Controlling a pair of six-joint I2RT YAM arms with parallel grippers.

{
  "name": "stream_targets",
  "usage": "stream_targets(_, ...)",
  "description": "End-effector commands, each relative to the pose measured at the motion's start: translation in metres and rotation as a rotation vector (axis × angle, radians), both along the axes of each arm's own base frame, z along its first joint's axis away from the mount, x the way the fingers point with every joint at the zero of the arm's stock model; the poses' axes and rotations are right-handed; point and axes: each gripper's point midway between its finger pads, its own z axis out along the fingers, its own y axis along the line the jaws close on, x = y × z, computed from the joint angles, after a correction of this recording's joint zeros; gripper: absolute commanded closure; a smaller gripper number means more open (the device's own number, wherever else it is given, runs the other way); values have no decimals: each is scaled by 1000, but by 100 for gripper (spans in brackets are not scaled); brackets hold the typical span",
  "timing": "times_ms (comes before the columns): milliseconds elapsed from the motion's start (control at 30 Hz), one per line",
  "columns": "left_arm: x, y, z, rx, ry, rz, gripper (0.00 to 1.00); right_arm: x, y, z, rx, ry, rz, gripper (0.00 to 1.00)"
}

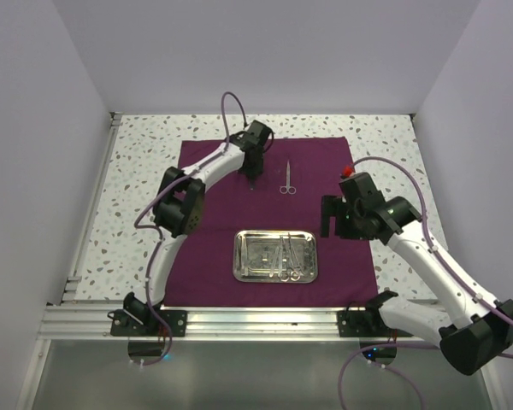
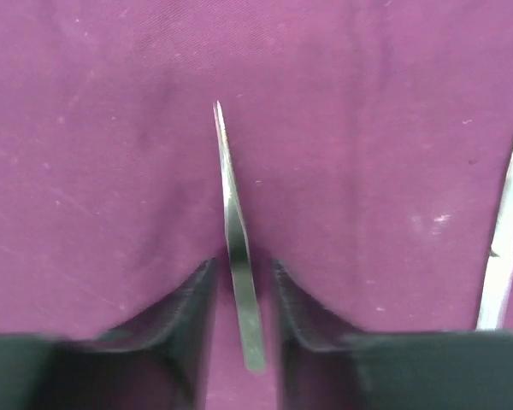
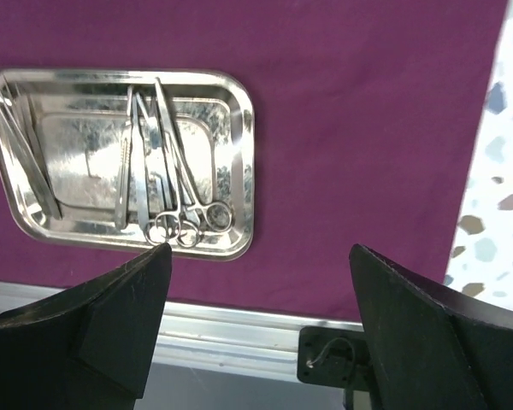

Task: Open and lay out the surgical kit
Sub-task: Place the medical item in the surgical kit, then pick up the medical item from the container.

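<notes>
On the purple cloth [image 1: 207, 272], the left claw [image 2: 242, 266] sits narrow around the tweezers [image 2: 229, 196] without pinching, likely laying them flat. The right claw [image 3: 261, 252] moves, wide open, above the cloth to the right of the tray [image 3: 244, 111].

The tray [image 1: 238, 256] sits by the bench's [image 1: 385, 141] near edge, scissors [image 1: 287, 179] toward the far edge; open cloth [image 1: 308, 209] lies between. The left arm [image 1: 209, 169] arcs over the left side, the right arm [image 1: 427, 256] over the right. Far corners are free.
</notes>
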Motion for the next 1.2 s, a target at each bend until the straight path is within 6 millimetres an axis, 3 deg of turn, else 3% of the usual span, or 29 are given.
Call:
stream_targets(0, 2, 6, 6, 9, -23, 6, 52, -5, 31, -8, 124, 8, 63, 12)
stream_targets(33, 0, 7, 6, 10, -21, 6, 36, -9, 33, -18, 113, 26, 67, 13)
stream_targets(133, -10, 15, 16, 17, -19, 15, 24, -10, 46, -37, 96, 53, 83, 18)
stream_targets(267, -31, 32, 39, 18, -25, 45, 23, -4, 66, -62, 95, 79, 104, 22)
stream_targets(333, -50, 39, 49, 4, -16, 44, 24, -4, 77, -78, 74, 109, 123, 25)
stream_targets(367, -55, 41, 66, -19, -40, 46, 24, 0, 83, -82, 74, 105, 126, 27)
stream_targets(400, -69, 49, 56, -4, -10, 47, 24, 1, 89, -84, 68, 106, 137, 27)
stream_targets(467, -79, 55, 71, -15, -29, 47, 25, 6, 96, -99, 54, 129, 136, 31)
stream_targets(500, -88, 61, 65, 0, -10, 47, 26, 7, 99, -102, 51, 134, 138, 32)
stream_targets(700, -114, 78, 84, -2, -21, 45, 29, 15, 114, -131, 14, 176, 156, 39)
stream_targets(900, -127, 89, 98, 9, -37, 42, 30, 29, 113, -142, -48, 166, 134, 51)
stream_targets(1167, -138, 100, 112, 19, -54, 46, 31, 31, 104, -165, -126, 192, 116, 76)
